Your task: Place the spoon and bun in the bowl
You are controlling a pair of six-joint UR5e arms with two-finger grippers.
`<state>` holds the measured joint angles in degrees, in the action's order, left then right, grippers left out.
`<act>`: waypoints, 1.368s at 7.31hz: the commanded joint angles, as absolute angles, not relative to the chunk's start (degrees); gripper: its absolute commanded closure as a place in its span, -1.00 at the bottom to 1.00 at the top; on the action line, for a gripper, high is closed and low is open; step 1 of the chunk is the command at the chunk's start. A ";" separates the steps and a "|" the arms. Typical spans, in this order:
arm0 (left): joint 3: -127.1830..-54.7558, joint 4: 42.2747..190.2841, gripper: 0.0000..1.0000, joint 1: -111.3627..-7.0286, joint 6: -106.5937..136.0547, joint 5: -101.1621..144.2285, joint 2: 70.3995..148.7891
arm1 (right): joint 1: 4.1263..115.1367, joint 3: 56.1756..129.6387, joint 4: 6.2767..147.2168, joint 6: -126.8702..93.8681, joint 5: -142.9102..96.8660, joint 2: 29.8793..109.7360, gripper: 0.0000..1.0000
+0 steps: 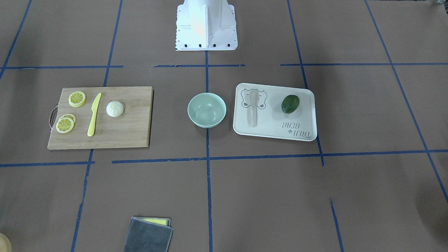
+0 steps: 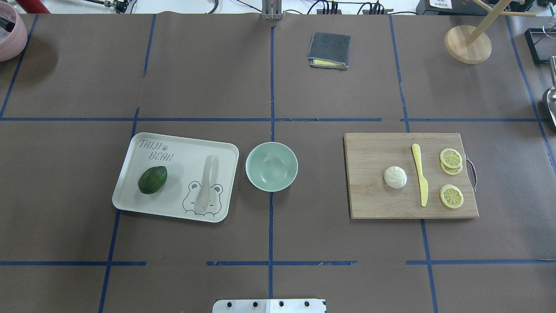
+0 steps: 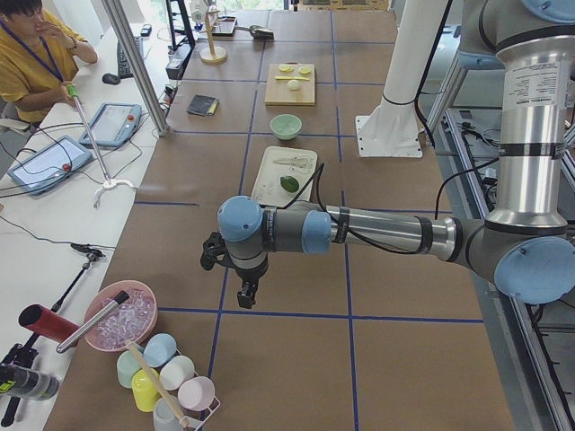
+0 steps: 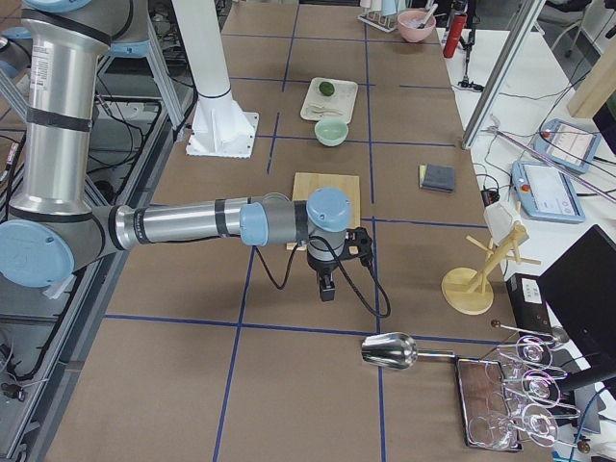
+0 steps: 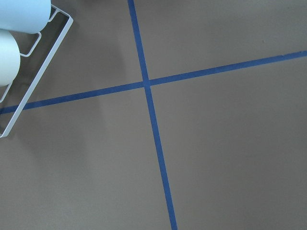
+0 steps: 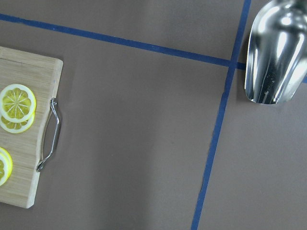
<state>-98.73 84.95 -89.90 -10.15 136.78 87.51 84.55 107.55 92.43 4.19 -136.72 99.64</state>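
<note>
Nearest the robot is its white base (image 2: 269, 305), at the table's near edge.

Next comes the middle row. The mint-green bowl (image 2: 272, 166) sits in the middle w/ nothing in it. Just L of it is a cream tray (image 2: 182, 150) w/ a bear drawing. The spoon (image 2: 205, 182) lies flat on the tray's R side, on top of the bear, scoop end near and handle pointing far. A dark green avocado (image 2: 152, 179) is on the tray's L side, apart from the spoon.

R of the bowl, w/ a gap, is a wooden cutting board (image 2: 373, 200). The bun (image 2: 395, 177) sits on it, pinched top up. A yellow plastic knife (image 2: 420, 179) lies just R of the bun, not touching. Lemon slices (image 2: 451, 196) lie past the knife, by the board's metal handle (image 6: 48, 136).

The L gripper (image 3: 244, 294) hangs over bare table at the L end, well apart from the tray. The R gripper (image 4: 327, 286) hangs past the board at the R end. Can't tell if either one's jaws are apart or together. Both hold nothing I can see.

Far side: a folded grey cloth (image 2: 329, 50), a wooden stand (image 2: 468, 43) at far R, a shiny metal scoop (image 6: 276, 52) at the R end, and a pink bowl (image 2: 8, 32) at far L.
</note>
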 commanded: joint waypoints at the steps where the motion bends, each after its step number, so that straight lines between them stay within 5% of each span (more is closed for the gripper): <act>1: -100.79 85.25 -1.00 -89.91 -10.46 136.50 86.41 | 84.55 107.58 92.37 4.13 -136.93 99.75 -1.00; 3: -101.07 86.12 -1.00 -89.83 -10.81 136.32 85.70 | 84.55 107.58 92.20 4.22 -137.11 99.84 -1.00; 7: -100.28 111.47 -1.00 -87.65 -9.59 143.04 79.46 | 84.46 108.19 92.11 4.39 -137.37 100.20 -1.00; 10: -100.90 131.20 -1.00 -76.61 17.27 147.22 79.54 | 83.50 109.51 92.11 4.48 -140.61 100.46 -1.00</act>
<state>-100.77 120.36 -82.08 3.54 146.76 79.53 83.81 109.12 92.09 4.43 -139.05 100.35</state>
